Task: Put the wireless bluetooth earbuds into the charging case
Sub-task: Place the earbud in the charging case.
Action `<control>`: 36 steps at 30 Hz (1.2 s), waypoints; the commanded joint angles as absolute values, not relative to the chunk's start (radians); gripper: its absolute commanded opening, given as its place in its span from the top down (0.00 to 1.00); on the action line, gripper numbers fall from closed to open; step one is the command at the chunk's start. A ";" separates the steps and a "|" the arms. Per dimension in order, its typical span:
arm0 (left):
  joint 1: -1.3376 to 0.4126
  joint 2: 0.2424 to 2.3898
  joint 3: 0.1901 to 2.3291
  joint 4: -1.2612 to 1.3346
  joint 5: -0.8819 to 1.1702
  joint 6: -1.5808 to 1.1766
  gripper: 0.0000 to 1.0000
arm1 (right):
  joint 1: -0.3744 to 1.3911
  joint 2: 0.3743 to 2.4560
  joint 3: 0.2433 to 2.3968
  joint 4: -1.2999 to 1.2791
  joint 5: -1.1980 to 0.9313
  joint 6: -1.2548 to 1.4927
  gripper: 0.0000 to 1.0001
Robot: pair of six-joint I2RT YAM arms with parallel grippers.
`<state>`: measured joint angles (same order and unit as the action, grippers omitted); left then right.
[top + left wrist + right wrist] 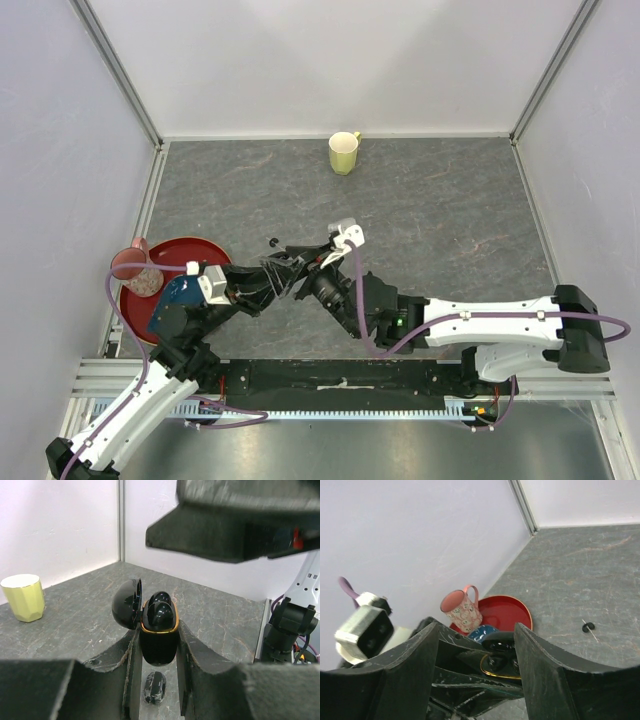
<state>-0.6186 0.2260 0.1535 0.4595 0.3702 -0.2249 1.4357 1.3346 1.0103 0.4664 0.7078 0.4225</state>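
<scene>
I judged this to be the seating step. The left gripper [158, 636] was clamped on the charging case [159, 645], one finger on each side, holding it upright above the table [450, 220] with the lid [126, 604] swung open to the left. Two glossy earbuds [161, 606] appeared to sit in the mouth of the case, inside the gold rim, though I couldn't tell whether they were fully home.

The right gripper [477, 630] hung directly over that opening. Its jaws were spread wide and nothing was pinched between them. In its own wrist view the gold rim showed low in the gap between the two fingers, close beneath them.

A small black thing with a thin pale stick through it lay on the table, beyond both grippers and well apart from the case. A small dark lump [154, 687] sat on the table right under the held case (a bud or a second case, I couldn't say).

As I saw it, the next move called for lifting the right gripper straight up and clear without brushing the rim or the lid. It could then swing out of the way while the left kept the case level.
</scene>
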 commanded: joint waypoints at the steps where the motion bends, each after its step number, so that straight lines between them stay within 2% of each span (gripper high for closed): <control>1: -0.618 0.218 0.167 0.486 0.385 -0.227 0.98 | 1.427 1.272 1.014 0.557 0.675 0.413 0.31; 5: -0.618 0.209 0.169 0.472 0.385 -0.233 0.98 | 1.425 1.244 1.012 0.542 0.676 0.407 0.28; 8: -0.618 0.202 0.170 0.465 0.390 -0.235 0.98 | 1.422 1.221 1.017 0.483 0.724 0.431 0.23; 9: -0.618 0.199 0.172 0.463 0.393 -0.235 0.98 | 1.414 1.220 1.022 0.419 0.738 0.446 0.17; 12: -0.618 0.206 0.178 0.459 0.414 -0.235 0.98 | 1.370 1.210 1.080 0.235 0.753 0.531 0.13; 17: -0.618 0.238 0.187 0.463 0.465 -0.255 0.98 | 1.266 1.184 1.121 0.007 0.597 0.633 0.12; 20: -0.618 0.262 0.199 0.466 0.494 -0.259 0.98 | 1.191 1.166 1.118 -0.043 0.471 0.667 0.12; 36: -0.620 0.451 0.271 0.545 0.650 -0.252 0.98 | 1.057 1.209 1.143 -0.222 0.215 0.710 0.11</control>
<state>-0.6186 0.4000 0.2073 0.4706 0.5968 -0.2272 1.0779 1.2007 1.1294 -0.1959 0.2985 0.6884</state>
